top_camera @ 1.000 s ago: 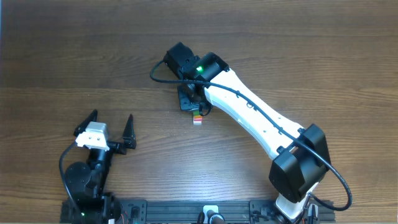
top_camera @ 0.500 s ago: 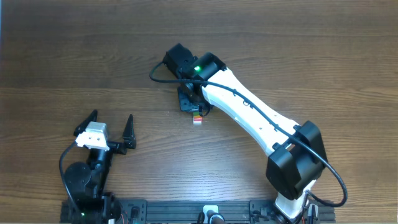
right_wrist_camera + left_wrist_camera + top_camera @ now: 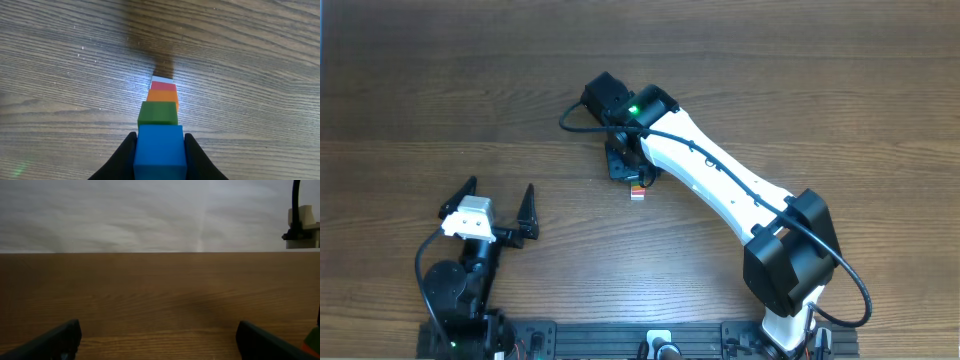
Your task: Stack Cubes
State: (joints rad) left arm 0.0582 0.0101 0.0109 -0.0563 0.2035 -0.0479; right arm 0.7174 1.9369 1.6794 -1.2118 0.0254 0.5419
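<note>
A blue cube [image 3: 160, 152] is held between the fingers of my right gripper [image 3: 160, 139], which is shut on it. It sits directly over a stack of a green cube [image 3: 158, 113], an orange cube [image 3: 163, 94], a red cube [image 3: 164, 85] and a pale cube at the base; whether blue touches green I cannot tell. From above, the stack [image 3: 637, 193] peeks out just below the right gripper [image 3: 631, 172] near the table's middle. My left gripper [image 3: 500, 205] stands open and empty at the lower left, far from the stack.
The wooden table [image 3: 800, 90] is bare around the stack. The right arm [image 3: 720, 190] runs diagonally from the lower right to the centre. Part of that arm [image 3: 302, 227] shows in the left wrist view.
The right arm's lower links have shifted slightly to the left. The gripper and the blue cube have sunk slightly; the stack holds its place. The left arm has not moved.
</note>
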